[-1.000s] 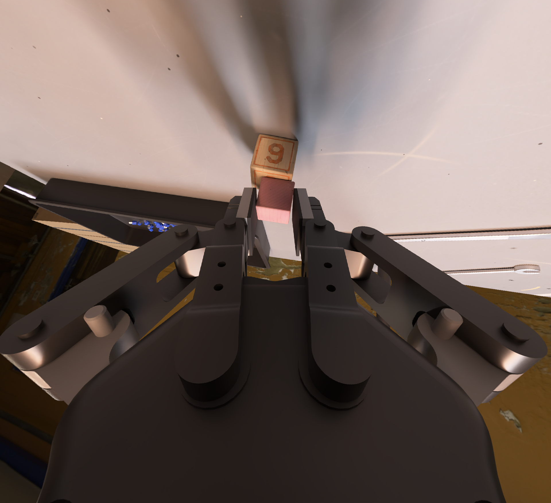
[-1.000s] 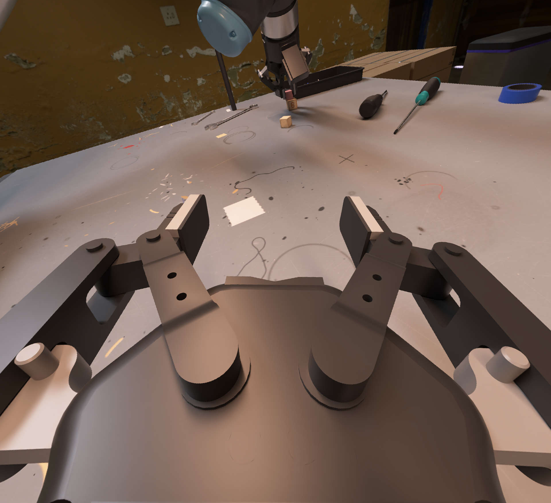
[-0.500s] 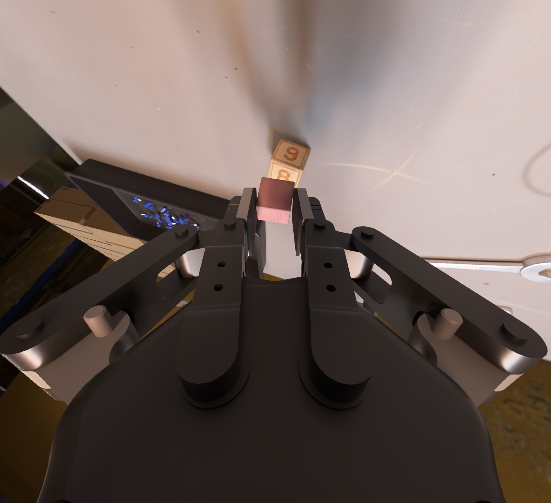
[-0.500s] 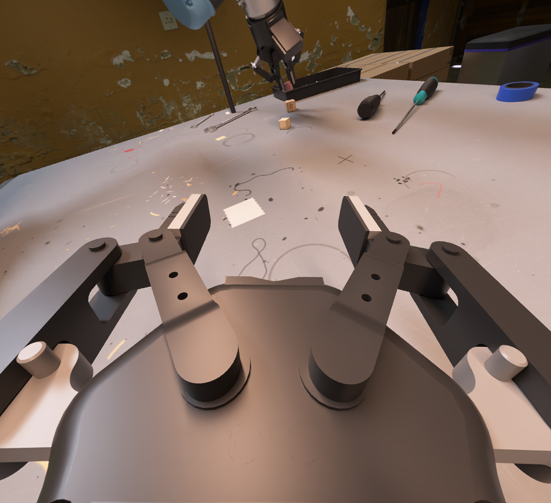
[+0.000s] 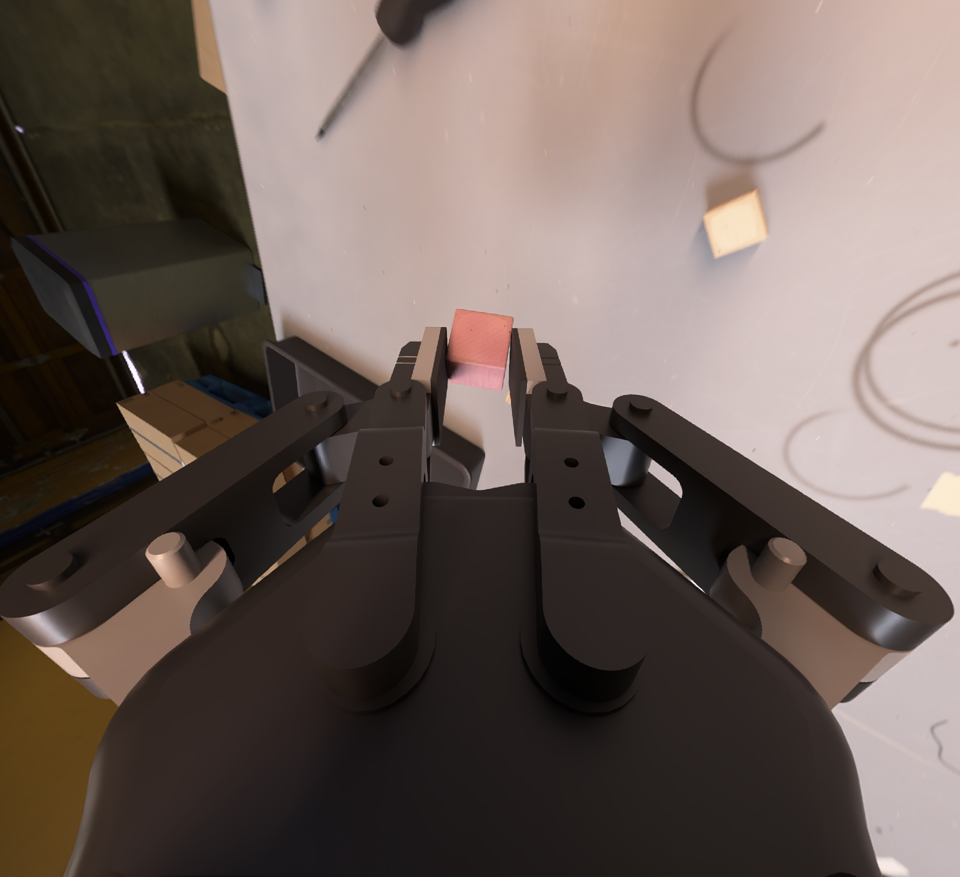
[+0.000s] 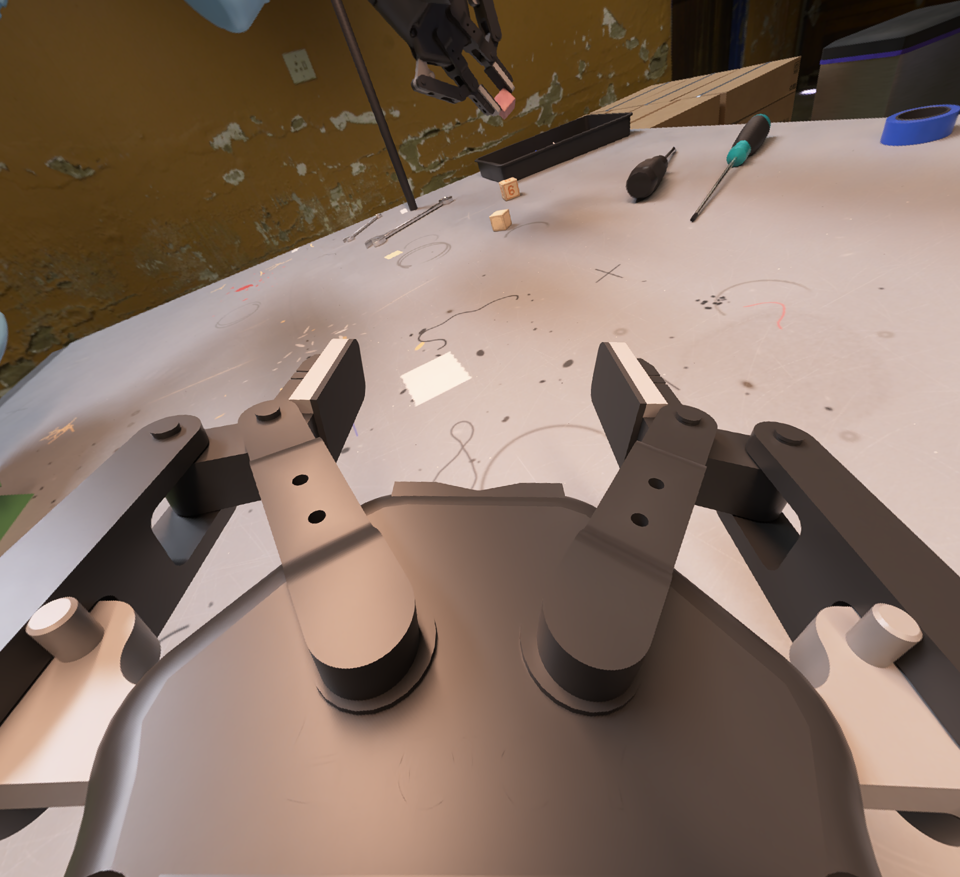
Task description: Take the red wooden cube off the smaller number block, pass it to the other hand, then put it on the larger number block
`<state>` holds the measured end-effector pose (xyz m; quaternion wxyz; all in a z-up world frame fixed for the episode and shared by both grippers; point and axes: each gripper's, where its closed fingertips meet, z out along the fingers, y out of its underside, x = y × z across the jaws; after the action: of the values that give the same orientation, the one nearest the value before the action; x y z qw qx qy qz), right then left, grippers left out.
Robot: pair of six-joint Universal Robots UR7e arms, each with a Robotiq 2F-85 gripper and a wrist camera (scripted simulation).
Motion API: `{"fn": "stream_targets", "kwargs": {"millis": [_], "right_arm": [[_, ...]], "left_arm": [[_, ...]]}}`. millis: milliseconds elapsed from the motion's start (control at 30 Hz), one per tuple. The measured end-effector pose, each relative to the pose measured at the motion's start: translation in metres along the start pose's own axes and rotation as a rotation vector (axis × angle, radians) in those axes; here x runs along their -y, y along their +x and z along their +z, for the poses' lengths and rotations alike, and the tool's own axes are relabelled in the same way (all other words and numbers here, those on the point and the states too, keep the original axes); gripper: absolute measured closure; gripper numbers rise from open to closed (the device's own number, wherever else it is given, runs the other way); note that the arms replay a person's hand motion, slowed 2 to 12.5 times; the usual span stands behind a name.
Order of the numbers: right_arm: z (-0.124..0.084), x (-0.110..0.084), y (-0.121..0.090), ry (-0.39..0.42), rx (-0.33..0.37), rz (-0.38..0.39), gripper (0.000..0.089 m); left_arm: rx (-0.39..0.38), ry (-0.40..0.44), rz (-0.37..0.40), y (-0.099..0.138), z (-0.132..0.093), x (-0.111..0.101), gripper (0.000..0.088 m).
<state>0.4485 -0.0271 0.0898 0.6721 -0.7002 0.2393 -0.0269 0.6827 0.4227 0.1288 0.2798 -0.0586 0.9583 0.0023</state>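
Observation:
My left gripper is shut on the red wooden cube and holds it high above the table. In the right wrist view the left gripper hangs in the air with the cube at its fingertips, above the black tray. Two wooden number blocks stand apart on the table below: one near the tray, the other a little nearer. One wooden block shows in the left wrist view; I cannot tell which. My right gripper is open and empty, low over the near table.
A long black tray lies at the far edge. A black-handled screwdriver and a teal-handled one lie to the right, and a blue tape roll far right. Wrenches lie left of the blocks. A white paper square lies near my right gripper.
My left gripper has risen well above the table with the red cube, away from the number blocks, and has swung round. The right gripper has stayed open and barely moved.

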Motion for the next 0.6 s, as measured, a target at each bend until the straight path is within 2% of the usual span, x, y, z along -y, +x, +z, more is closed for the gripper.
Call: {"fn": "stream_targets", "kwargs": {"millis": [167, 300, 600], "right_arm": [[0.001, 0.003, 0.001, 0.023, 0.006, 0.051, 0.0128], [0.002, 0.007, 0.001, 0.053, 0.018, 0.122, 0.0127], [0.007, 0.027, -0.004, 0.162, 0.107, 0.385, 0.0129]], "left_arm": [[0.051, 0.157, -0.055, 0.002, -0.028, 0.035, 0.0665], [0.075, 0.294, -0.091, 0.01, -0.052, 0.067, 0.0665], [0.085, 0.568, -0.127, 0.043, -0.105, 0.143, 0.0664]]}}
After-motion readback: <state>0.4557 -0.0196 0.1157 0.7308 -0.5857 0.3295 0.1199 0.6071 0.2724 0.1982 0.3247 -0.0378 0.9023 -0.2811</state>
